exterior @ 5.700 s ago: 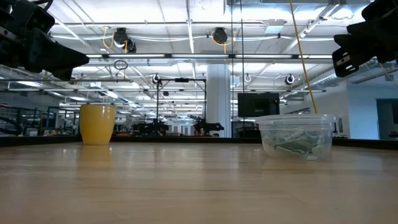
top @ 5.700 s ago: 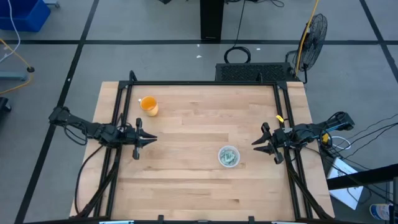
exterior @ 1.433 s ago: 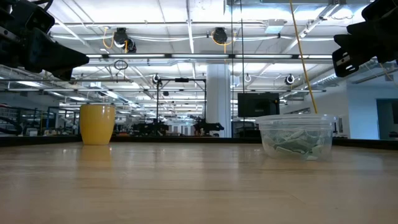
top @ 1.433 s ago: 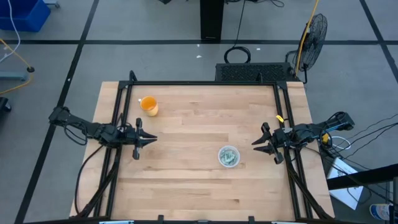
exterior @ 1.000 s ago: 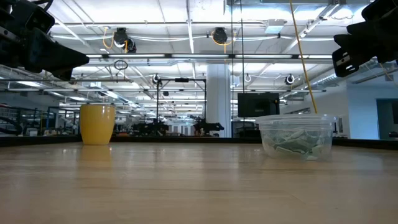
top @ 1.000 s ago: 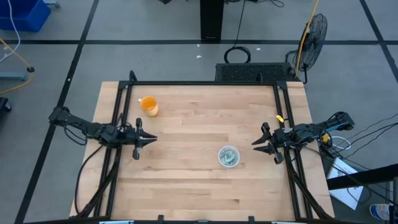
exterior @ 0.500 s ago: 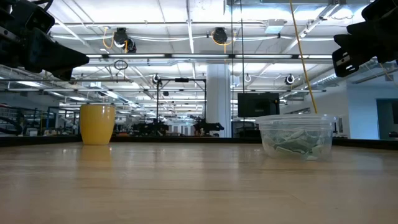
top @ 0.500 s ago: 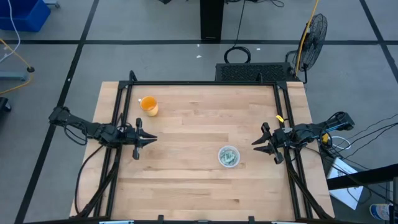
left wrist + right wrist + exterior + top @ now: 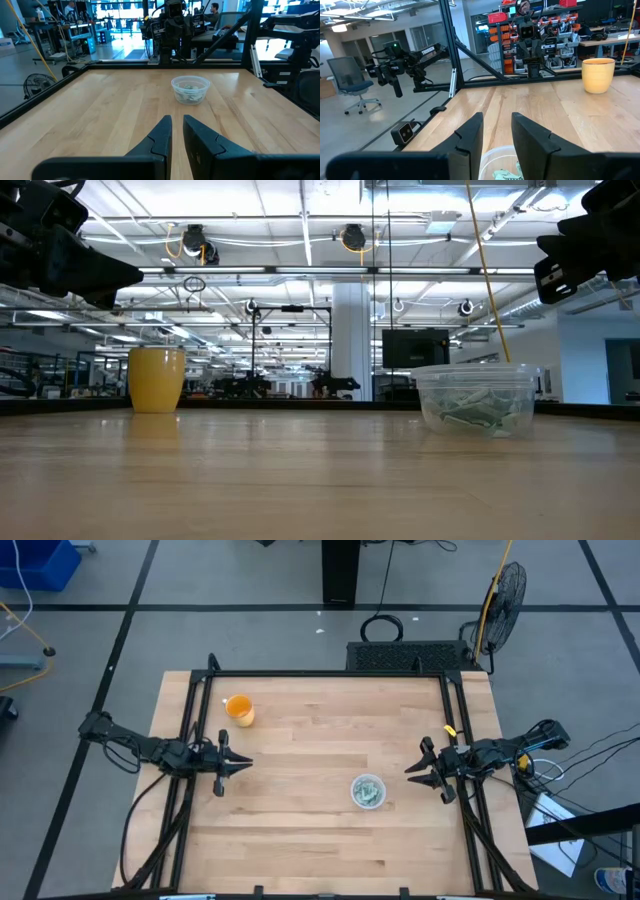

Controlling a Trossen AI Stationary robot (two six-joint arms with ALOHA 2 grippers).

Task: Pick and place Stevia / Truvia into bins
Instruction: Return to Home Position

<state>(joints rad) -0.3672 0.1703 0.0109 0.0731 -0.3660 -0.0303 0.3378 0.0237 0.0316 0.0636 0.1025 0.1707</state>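
Note:
The clear plastic cup [image 9: 367,791] stands on its base right of the table's middle, toward the near edge. Green and white Stevia sachets [image 9: 470,412] lie heaped inside it; they also show through the cup [image 9: 190,90] in the left wrist view and as sachets [image 9: 507,174] just below the right fingers. No sachet shows on the bare wood. My left gripper [image 9: 243,766] hovers at the table's left side, empty, with only a thin slit between its fingers [image 9: 176,125]. My right gripper [image 9: 410,770] hovers right of the cup, open and empty [image 9: 496,127].
An orange cup [image 9: 239,710] stands upright near the far left corner, and shows as the orange cup [image 9: 157,379] in the low view. A black frame [image 9: 330,674] runs along the far edge and both sides. Bare wood lies between the two arms.

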